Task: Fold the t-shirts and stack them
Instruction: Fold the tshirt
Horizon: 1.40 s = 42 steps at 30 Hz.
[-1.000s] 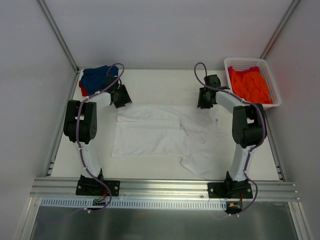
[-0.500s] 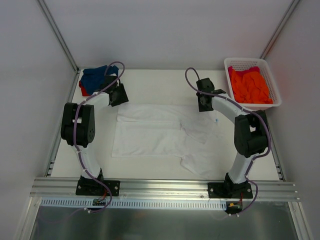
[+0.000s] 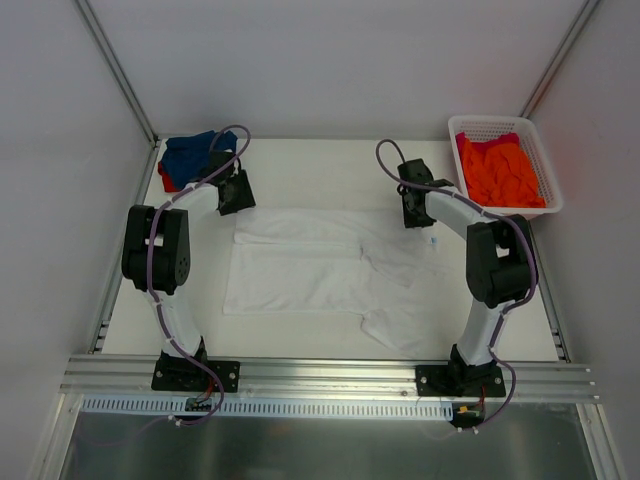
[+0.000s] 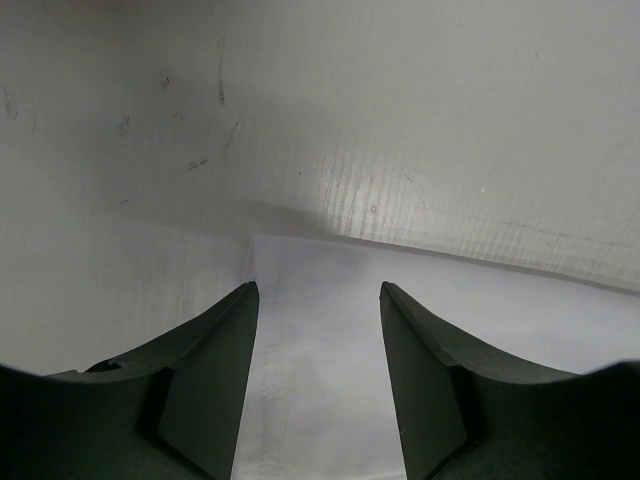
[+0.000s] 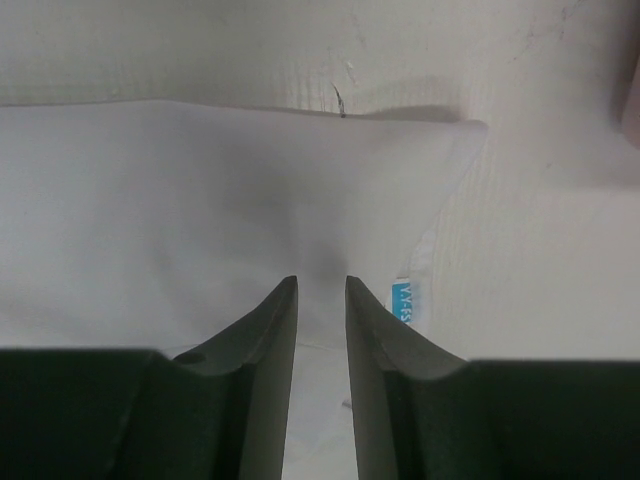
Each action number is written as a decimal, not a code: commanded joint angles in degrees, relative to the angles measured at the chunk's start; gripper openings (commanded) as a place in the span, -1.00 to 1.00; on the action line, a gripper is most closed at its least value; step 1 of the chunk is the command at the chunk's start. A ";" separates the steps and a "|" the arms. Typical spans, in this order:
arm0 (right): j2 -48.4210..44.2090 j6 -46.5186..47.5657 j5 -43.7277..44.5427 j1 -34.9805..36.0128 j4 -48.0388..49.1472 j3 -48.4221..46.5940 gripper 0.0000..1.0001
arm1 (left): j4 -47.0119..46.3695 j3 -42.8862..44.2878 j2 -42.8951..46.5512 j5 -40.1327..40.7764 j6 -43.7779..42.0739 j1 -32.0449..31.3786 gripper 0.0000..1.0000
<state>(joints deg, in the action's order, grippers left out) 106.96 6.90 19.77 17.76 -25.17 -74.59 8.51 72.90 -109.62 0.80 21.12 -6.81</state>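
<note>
My left end effector (image 4: 317,290) is released, its jaws well apart with nothing between them. It hangs over one far corner of the white t-shirt (image 3: 310,270), the corner towards the counter's left edge. My right end effector (image 5: 320,282) has its jaws only a narrow slit apart. I see cloth through the slit but nothing pinched in it, so I judge it released too. It sits over the shirt's other far corner, just beside a small blue label (image 5: 402,300) at the hem.

The white t-shirt lies spread across the middle of the counter (image 3: 330,170). It is flat for the most part, with one sleeve rumpled towards the near right. I see its far side folded over in a strip, so I take the folding of this one as already begun.

At the far left corner of the counter the blue t-shirt (image 3: 190,155) lies in a heap on the red one (image 3: 165,180). I cannot tell whether they are properly folded. The orange t-shirt (image 3: 500,170) is crumpled in the white basket (image 3: 455,125) at the far right corner, untouched. By my reckoning most of the work is left: the white one to finish folding, the orange one to fetch and fold, then the stacking.
</note>
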 commanded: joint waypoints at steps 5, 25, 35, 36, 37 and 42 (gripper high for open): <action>1.76 -1.00 -1.57 -0.71 -3.66 -5.22 -0.42 | 3.44 3.39 -0.68 0.96 -1.17 -0.49 0.05; 8.27 -2.85 -9.04 -3.61 -9.20 -12.25 -0.41 | 9.94 12.08 -7.27 -0.36 -1.44 -0.49 0.05; 11.25 -2.77 -11.33 -5.10 -10.34 -16.02 -0.40 | 10.91 14.72 -9.38 -0.53 -1.44 -0.40 0.05; 11.69 -2.77 -11.51 -5.19 -10.34 -16.20 -0.40 | 11.08 14.98 -9.47 -0.53 -1.35 -0.40 0.05; 11.96 -2.77 -11.68 -5.28 -10.43 -16.64 -0.40 | 11.09 15.16 -9.47 -0.36 -1.52 -0.40 0.05; 13.71 -2.94 -13.61 -5.63 -10.78 -18.40 -0.40 | 11.52 16.22 -9.82 -0.53 -1.70 -0.31 0.05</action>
<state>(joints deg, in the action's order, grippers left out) 119.63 4.69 8.40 12.60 -33.89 -90.00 18.81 86.54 -118.85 0.51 20.29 -6.81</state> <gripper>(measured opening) 0.299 0.527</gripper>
